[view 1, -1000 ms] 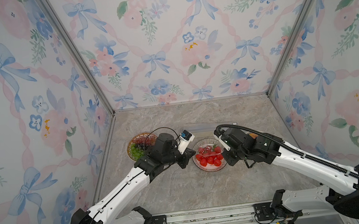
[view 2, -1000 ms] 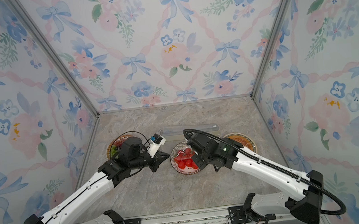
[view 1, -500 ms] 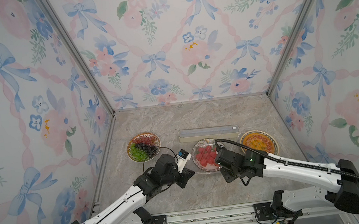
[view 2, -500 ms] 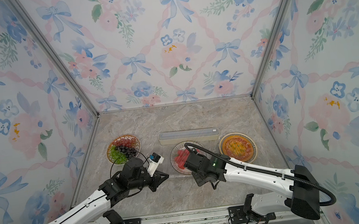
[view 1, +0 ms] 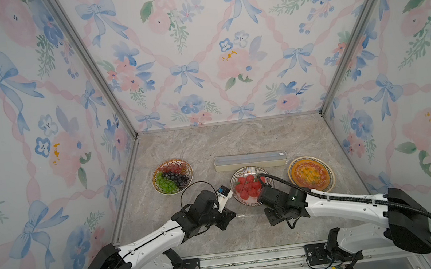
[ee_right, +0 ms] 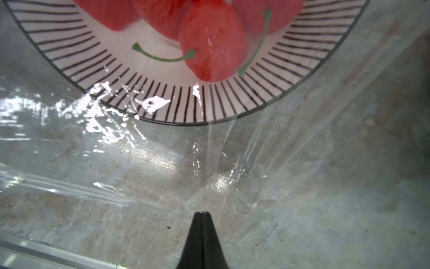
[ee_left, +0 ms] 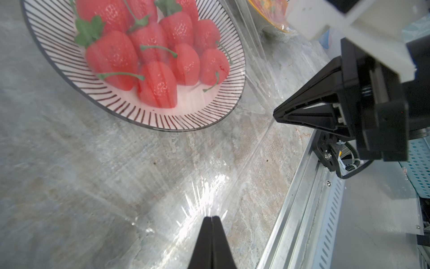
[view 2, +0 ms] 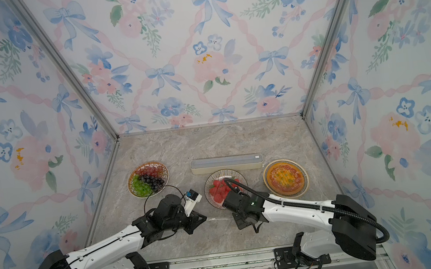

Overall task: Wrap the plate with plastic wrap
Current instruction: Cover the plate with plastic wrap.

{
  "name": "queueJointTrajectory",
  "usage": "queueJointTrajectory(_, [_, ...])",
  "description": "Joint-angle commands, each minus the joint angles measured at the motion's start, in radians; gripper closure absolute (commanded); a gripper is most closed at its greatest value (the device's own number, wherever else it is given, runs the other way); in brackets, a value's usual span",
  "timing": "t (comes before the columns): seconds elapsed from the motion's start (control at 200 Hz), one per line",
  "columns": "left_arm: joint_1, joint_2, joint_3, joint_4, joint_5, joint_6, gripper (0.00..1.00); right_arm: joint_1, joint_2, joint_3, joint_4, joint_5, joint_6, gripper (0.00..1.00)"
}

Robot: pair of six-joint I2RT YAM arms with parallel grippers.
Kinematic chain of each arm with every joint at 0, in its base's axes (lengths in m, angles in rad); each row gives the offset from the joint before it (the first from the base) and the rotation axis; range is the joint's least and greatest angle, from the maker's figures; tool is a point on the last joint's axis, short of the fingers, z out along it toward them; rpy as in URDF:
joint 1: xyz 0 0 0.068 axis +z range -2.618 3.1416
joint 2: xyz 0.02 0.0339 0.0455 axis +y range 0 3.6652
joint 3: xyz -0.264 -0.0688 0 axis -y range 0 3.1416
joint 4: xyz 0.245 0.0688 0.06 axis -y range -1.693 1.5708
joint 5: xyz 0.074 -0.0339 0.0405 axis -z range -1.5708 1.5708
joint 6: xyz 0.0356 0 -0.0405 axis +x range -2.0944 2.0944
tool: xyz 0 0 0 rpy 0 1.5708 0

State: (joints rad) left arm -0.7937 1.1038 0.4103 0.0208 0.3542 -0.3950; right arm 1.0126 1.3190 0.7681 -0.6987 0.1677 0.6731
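My left hand & right hand sit low over the desk, each w/ fingers pressed together on the near edge of the plastic wrap. The film is crinkled & glossy at the pinch. From both tips it runs fwd over the plate of strawberries, just ahead of the hands. The box lies beyond the plate, on the far side from the hands. The hands are near each other, tips apart.
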Motion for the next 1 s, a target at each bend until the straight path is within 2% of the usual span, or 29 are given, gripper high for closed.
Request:
queueJointTrajectory(0.0, [-0.007, 0.060, -0.004, 0.058, -0.029, 0.005, 1.00, -0.034, 0.023, -0.021, 0.048, -0.004, -0.008, 1.00])
queueJointTrajectory(0.44, [-0.006, 0.298, 0.054, 0.197, -0.086, 0.013, 1.00, -0.118, 0.063, -0.094, 0.198, 0.004, -0.038, 1.00])
queueJointTrajectory(0.765, [-0.006, 0.352, 0.064, 0.271, -0.170, -0.013, 1.00, -0.161, 0.045, -0.143, 0.283, -0.009, -0.027, 1.00])
queueJointTrajectory(0.945, [-0.004, 0.361, 0.055, 0.283, -0.200, -0.022, 1.00, -0.179, 0.005, -0.176, 0.265, -0.035, -0.028, 0.81])
queueJointTrajectory(0.995, [-0.004, 0.359, 0.055, 0.283, -0.210, -0.026, 0.95, -0.187, -0.020, -0.185, 0.255, -0.045, -0.027, 0.75])
